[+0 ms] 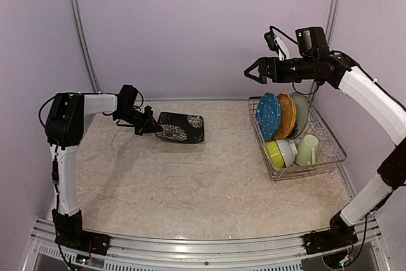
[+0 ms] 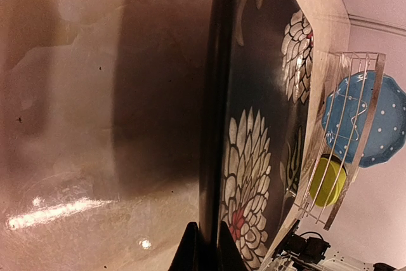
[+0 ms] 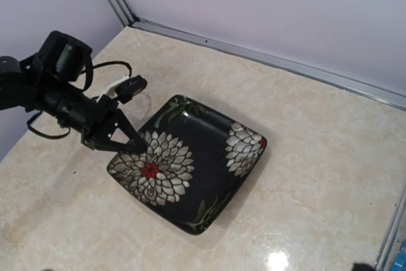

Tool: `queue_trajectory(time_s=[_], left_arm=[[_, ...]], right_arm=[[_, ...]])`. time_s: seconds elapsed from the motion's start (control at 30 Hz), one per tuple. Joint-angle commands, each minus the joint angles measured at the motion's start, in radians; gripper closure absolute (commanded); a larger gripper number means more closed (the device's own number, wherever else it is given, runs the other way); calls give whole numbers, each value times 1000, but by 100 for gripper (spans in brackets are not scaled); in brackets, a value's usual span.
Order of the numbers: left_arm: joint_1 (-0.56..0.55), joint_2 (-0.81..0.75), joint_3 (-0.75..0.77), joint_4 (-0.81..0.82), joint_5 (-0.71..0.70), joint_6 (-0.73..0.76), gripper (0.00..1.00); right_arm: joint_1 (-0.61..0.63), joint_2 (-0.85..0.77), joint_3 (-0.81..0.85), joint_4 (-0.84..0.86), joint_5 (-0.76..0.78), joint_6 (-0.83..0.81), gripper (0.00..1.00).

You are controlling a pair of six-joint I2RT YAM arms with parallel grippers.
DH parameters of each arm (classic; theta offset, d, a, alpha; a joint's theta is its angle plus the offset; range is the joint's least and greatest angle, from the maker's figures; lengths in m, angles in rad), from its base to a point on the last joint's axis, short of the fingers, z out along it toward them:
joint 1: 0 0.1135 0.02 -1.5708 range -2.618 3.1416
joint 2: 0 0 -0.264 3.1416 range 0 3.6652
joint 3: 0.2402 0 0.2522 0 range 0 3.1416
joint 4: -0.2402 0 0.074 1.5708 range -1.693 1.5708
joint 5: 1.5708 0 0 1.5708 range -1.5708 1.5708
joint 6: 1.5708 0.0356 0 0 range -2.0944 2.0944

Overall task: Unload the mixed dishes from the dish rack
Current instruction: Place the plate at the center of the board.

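Observation:
My left gripper (image 1: 154,129) is shut on the left rim of the black square plate (image 1: 183,127), which has white flowers and lies low over the table at the back left. In the left wrist view the rim (image 2: 212,157) runs between my two fingertips (image 2: 190,251). The right wrist view shows the same plate (image 3: 190,163) from above, with the left gripper (image 3: 130,142) pinching its edge. My right gripper (image 1: 253,72) hangs open and empty, high above the left end of the dish rack (image 1: 303,171). In the rack stand a blue dotted plate (image 1: 269,115), an orange plate (image 1: 287,115) and a pale green plate (image 1: 301,111).
At the rack's front lie a lime bowl (image 1: 273,153), a white bowl (image 1: 287,151) and a pale green mug (image 1: 308,150). The rack (image 2: 346,125), blue plate (image 2: 384,118) and lime bowl (image 2: 327,182) also show in the left wrist view. Walls enclose the table at the back and sides.

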Motion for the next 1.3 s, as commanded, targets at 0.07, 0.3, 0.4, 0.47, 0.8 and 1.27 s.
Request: queue_trajectory(time_s=[0.07,0.3,0.4,0.47,0.8,1.27], left_arm=[[-32,-16,-31,101,103,18,100],[-102,-61,-142,160,58,-22,100],[-142,-79,-197,189,13,-46,100],[-166,-87,-223,208,-1,-63,100],[-209,-92,-261,187,-85,-113,88],[-217,-196,-386,219,-167,-160,62]], right_arm=[[-4,-33,-36,10,12,18,1],[-4,-39,-54,18,10,24,1],[-4,-43,-64,27,7,24,1],[-4,-46,-71,25,9,22,1],[-3,-45,-91,26,13,6,1],[-15,-55,-114,-5,49,-22,1]])
